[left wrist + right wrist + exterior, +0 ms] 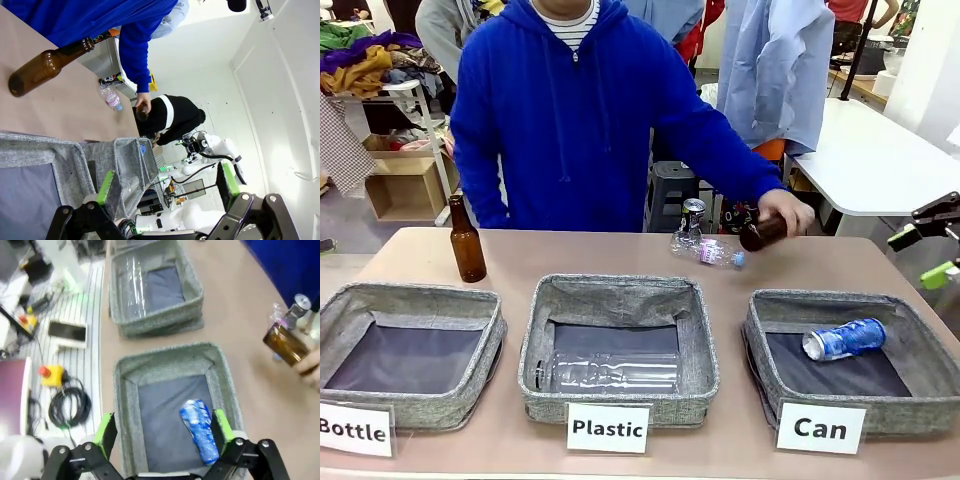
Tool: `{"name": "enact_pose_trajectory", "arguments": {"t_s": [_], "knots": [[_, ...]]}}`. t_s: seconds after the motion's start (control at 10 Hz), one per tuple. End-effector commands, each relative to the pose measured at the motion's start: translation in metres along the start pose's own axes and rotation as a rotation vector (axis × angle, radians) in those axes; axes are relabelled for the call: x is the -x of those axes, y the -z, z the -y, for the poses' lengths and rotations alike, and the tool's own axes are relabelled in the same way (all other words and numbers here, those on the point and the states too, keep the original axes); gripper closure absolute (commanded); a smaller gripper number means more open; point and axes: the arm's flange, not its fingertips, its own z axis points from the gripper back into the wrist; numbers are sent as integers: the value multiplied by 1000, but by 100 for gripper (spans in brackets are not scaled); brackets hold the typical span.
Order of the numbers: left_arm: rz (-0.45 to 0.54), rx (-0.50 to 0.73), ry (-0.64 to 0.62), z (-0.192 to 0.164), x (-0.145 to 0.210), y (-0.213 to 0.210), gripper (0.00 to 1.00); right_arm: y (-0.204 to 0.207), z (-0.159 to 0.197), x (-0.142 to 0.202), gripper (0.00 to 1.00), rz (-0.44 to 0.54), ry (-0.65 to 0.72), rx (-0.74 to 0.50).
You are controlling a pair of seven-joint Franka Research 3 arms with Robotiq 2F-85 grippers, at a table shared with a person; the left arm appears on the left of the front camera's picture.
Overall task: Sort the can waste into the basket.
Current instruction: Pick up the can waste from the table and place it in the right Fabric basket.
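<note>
The blue and white can [843,340] lies on its side on the dark lining of the basket [850,302] labelled "Can". A crushed dark can with a silver top [693,216] stands on the table's far side, next to the person's hand. My right gripper [924,256] hangs open and empty at the right edge, above that basket's far right corner. In the right wrist view, the blue can [200,430] rests in the basket [165,354] below my open right gripper [164,430], near one finger. My left gripper [167,185] is open and holds nothing.
The person's hand [785,212] holds a brown bottle [762,233] just above the far table. A clear plastic bottle [710,251] lies beside the crushed can. Another brown bottle [467,242] stands at far left. The "Plastic" basket [620,295] holds a clear bottle [608,371]; the "Bottle" basket [415,300] sits left.
</note>
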Motion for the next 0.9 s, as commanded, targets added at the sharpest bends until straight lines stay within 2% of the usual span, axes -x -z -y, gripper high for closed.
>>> {"name": "enact_pose_trajectory", "arguments": {"t_s": [0.0, 0.1, 0.2, 0.4, 0.5, 0.6, 0.7, 0.8], "knots": [[-6, 6, -11, 4, 1, 0, 0, -7, 17, -13, 0, 374, 365, 11], [-6, 6, -11, 4, 1, 0, 0, -12, 25, -14, 0, 502, 730, -21], [-6, 6, -11, 4, 1, 0, 0, -21, 36, -6, 0, 585, 860, -28], [-6, 6, -11, 4, 1, 0, 0, -39, 56, 17, 0, 650, 988, -19], [-6, 6, -11, 4, 1, 0, 0, -41, 66, 28, 0, 657, 1049, -12], [-6, 6, -11, 4, 1, 0, 0, -38, 75, 39, 0, 623, 1097, -14], [-6, 6, -11, 4, 1, 0, 0, -32, 83, 45, 0, 601, 1117, -41], [-6, 6, -11, 4, 1, 0, 0, -42, 65, 49, 0, 533, 1000, -47]]}}
